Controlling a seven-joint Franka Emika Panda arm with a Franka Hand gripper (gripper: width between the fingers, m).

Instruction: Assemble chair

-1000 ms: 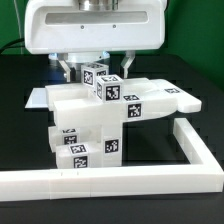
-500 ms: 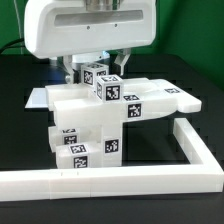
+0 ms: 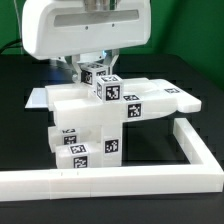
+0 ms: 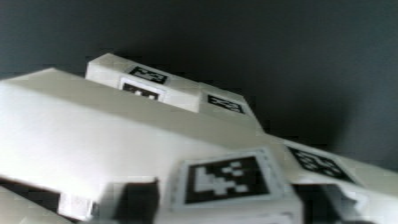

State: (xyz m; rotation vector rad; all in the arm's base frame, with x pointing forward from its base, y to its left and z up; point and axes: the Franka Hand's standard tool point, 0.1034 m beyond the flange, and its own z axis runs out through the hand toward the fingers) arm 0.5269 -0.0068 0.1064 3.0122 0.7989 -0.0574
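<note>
Exterior view: the chair [image 3: 105, 115], a stacked white assembly w/ tagged blocks, stands near centre of the black table [image 3: 195, 75], just inside the white L-shaped border rail [image 3: 120, 180], its top small cube [image 3: 98, 73] directly under the robot arm [image 3: 85, 30]. Vs. 1.0 s ago, the arm has shifted toward the exterior view's left; the chair is unchanged. Gripper [image 3: 97, 70] fingers flank the top cube, approx. closed on it, but contact cannot be told; wrist view shows a tagged block [image 4: 228, 182] close up, blurred.

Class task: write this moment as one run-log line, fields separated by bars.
stage: chair assembly | gripper: above the chair, fingers either side of the small tagged cube | grip: cannot tell | border rail: in front on the table
</note>
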